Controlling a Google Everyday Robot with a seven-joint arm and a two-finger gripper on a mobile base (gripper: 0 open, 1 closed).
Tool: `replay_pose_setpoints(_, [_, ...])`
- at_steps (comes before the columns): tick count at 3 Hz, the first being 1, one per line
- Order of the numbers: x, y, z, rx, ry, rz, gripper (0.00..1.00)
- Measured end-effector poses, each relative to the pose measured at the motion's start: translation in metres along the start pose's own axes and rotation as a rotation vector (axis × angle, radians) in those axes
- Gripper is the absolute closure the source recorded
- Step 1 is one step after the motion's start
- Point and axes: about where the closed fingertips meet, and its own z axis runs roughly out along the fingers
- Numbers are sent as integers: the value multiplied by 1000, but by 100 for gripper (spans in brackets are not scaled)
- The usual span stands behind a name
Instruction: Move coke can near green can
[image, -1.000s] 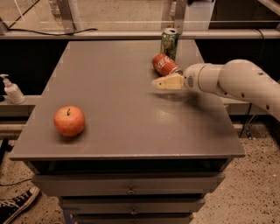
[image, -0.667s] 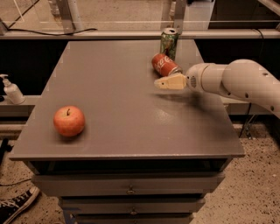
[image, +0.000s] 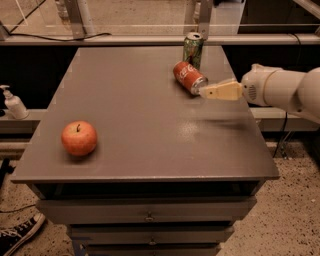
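The coke can (image: 189, 76), red with white lettering, lies on its side at the far right of the grey table (image: 140, 120). Its silver end faces the front right. The green can (image: 193, 47) stands upright just behind it, close to the red can or touching it. My gripper (image: 205, 92), cream-coloured, hovers low over the table just right of the coke can's silver end. Its tip is next to the can, and it holds nothing that I can see. The white arm (image: 280, 90) reaches in from the right.
A red-orange apple (image: 79, 138) sits at the table's front left. Drawers (image: 147, 215) run below the table front. A pump bottle (image: 14, 104) stands on a ledge to the left. A metal rail and frame posts (image: 80, 20) run behind the table.
My gripper has drawn back to the right, away from the front of the coke can. The coke can, green can and apple have stayed in place.
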Motion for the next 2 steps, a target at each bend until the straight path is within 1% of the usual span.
replay_pose_setpoints(1, [-27, -18, -51, -22, -109, -53, 0])
replay_pose_setpoints(2, [-50, -26, -94, -69, -216, -143, 0])
